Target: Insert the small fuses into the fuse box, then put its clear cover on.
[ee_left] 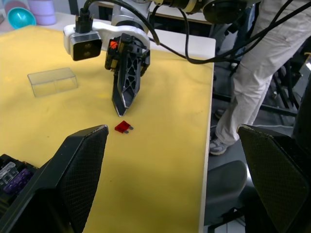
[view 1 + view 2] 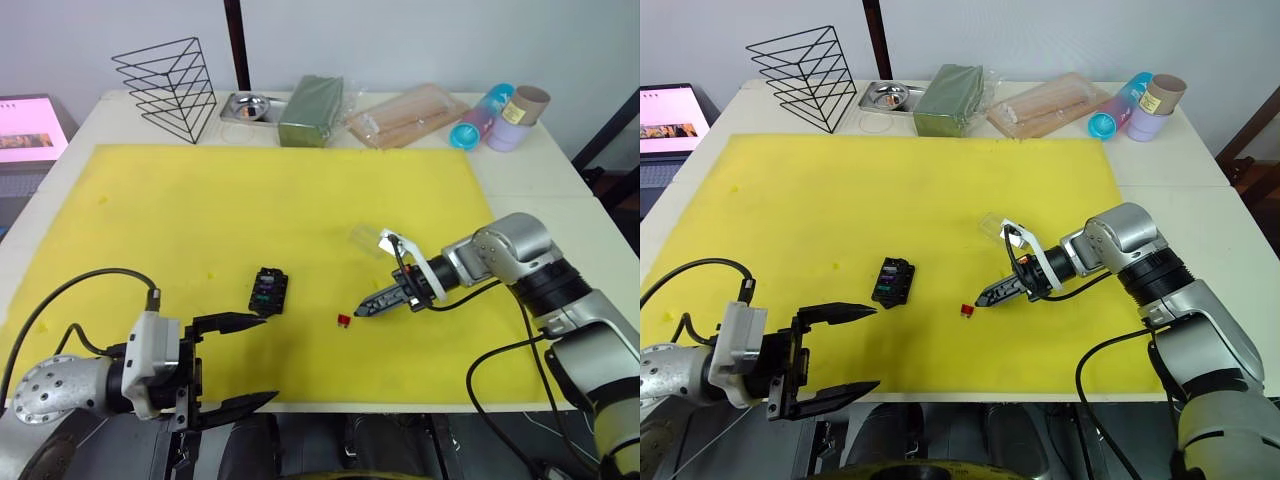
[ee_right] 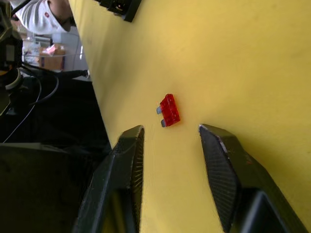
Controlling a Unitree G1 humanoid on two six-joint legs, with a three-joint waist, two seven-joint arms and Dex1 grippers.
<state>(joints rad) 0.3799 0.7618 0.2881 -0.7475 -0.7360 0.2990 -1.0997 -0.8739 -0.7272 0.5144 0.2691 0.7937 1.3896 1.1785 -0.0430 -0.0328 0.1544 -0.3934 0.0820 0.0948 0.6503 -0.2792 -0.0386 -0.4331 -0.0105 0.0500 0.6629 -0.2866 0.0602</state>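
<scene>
On the yellow mat (image 2: 200, 200), red fuse (image 2: 344, 320) lying flat, just off the right claw (image 2: 362, 313) tips, not touching. Fingers parted a bit, gripping nothing. Left claw (image 2: 243, 360) spread wide, empty too, near the fuse box (image 2: 268, 290). Clear cover (image 1: 52, 81) beyond the right claw.

1. I work in what appears to be a robotics lab or test room, not a home.
2. My bench is a white table (image 2: 560, 170) covered by a yellow mat (image 2: 280, 200), set against a plain pale wall.
3. Unrelated props line the far edge: a black wire rack (image 2: 168, 88), a steel tray (image 2: 250, 106), a dark-green block (image 2: 312, 110).
4. A laptop (image 2: 668, 118) runs on a side surface to my left.
5. A person (image 1: 262, 73) stands beside the table among loose cables.
</scene>
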